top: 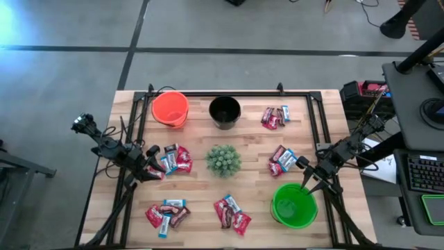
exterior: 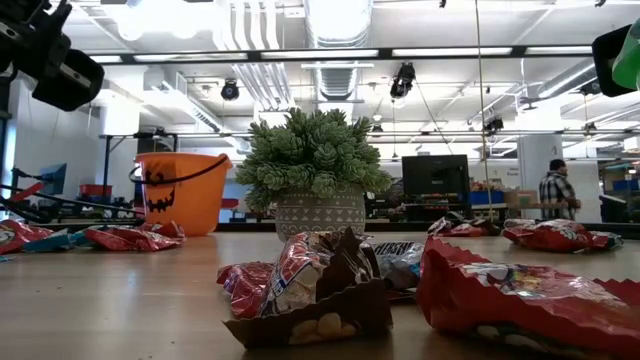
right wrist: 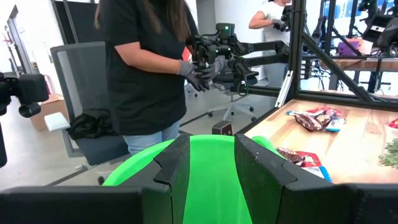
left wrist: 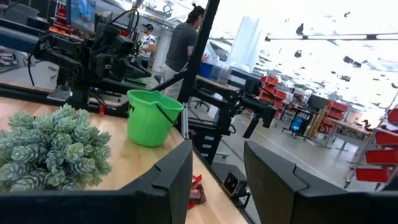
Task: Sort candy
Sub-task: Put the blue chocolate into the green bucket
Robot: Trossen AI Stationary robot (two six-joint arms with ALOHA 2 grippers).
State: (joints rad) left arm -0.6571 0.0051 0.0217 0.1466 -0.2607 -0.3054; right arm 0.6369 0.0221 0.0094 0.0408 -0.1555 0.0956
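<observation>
Small wrapped candies in red, light blue and dark brown lie in several piles on the wooden table: by my left gripper (top: 175,159), near left (top: 166,214), near middle (top: 232,214), far right (top: 275,117) and right of centre (top: 282,161). My left gripper (top: 151,162) (left wrist: 217,163) is open beside the left pile, with nothing between its fingers. My right gripper (top: 307,182) (right wrist: 212,148) is open and empty over the far rim of the green bucket (top: 295,205) (right wrist: 211,174).
An orange bucket (top: 170,108) and a black bucket (top: 225,112) stand at the far edge. A spiky green plant in a pot (top: 223,160) (exterior: 312,170) sits at the table's centre. A black frame rail runs round the table. People stand beyond the table.
</observation>
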